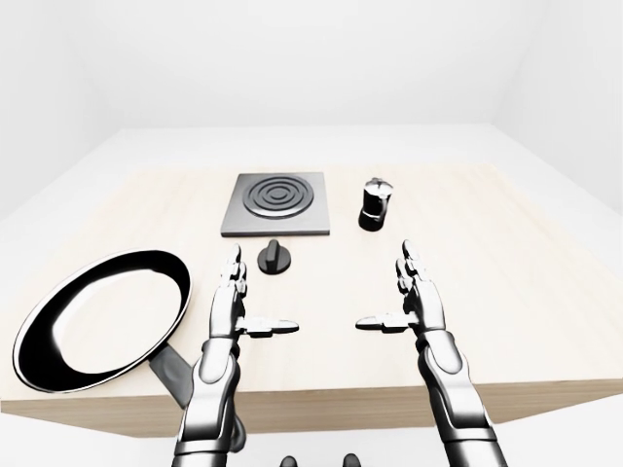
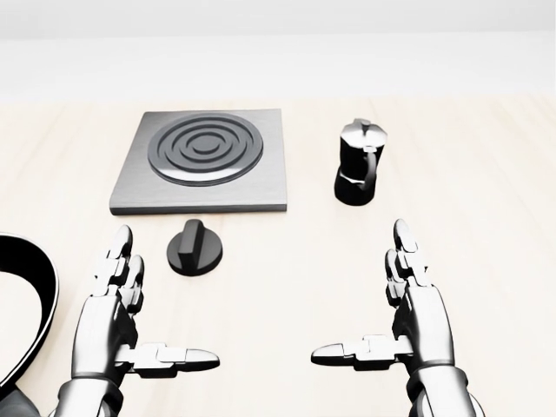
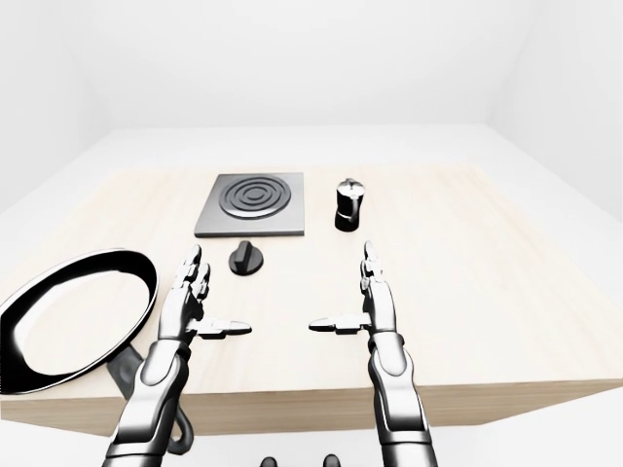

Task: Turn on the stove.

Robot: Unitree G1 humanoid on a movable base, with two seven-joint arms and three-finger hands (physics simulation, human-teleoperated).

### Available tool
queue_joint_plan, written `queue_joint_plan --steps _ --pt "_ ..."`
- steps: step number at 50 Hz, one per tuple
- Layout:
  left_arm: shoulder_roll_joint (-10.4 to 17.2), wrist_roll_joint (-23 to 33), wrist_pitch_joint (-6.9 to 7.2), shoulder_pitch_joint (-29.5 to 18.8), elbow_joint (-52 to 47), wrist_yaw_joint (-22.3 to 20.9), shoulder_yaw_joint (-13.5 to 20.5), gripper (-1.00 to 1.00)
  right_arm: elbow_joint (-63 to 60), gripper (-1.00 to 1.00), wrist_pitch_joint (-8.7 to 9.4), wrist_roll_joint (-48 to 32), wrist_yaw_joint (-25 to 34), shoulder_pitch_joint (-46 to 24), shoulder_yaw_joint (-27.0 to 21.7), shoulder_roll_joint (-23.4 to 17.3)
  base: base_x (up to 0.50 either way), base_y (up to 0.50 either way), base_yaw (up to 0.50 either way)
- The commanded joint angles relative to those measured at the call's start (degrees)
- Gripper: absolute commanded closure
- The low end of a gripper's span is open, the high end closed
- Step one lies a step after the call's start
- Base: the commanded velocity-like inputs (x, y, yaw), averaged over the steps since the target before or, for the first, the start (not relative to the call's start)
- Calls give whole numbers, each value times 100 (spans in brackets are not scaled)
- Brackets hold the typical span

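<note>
A grey square stove plate [image 2: 204,161] with black ring burner lies on the wooden table, upper left of centre in the head view. Its black round knob [image 2: 195,248] sits on the table just below the plate. My left hand [image 2: 122,304] is open, fingers straight, thumb pointing right, hovering left of and below the knob, apart from it. My right hand [image 2: 408,304] is open and empty too, thumb pointing left, well right of the knob.
A black moka pot [image 2: 360,162] stands right of the stove plate. A large black frying pan [image 1: 102,318] lies at the table's left, its handle over the near edge. The wooden table [image 1: 506,292] ends close to my body.
</note>
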Motion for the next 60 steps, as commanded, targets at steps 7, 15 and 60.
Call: queue_joint_plan --steps 7,15,60 --pt "4 16 -20 -9 40 -10 -4 -100 1 -100 -7 1 8 5 2 2 30 0 0" --pt "4 22 -49 -9 75 -15 -5 -100 19 -100 -33 3 13 10 3 3 29 0 0" --pt "57 359 -123 -599 1307 206 -9 -100 -3 -100 36 28 11 -19 -7 -1 8 0 0"
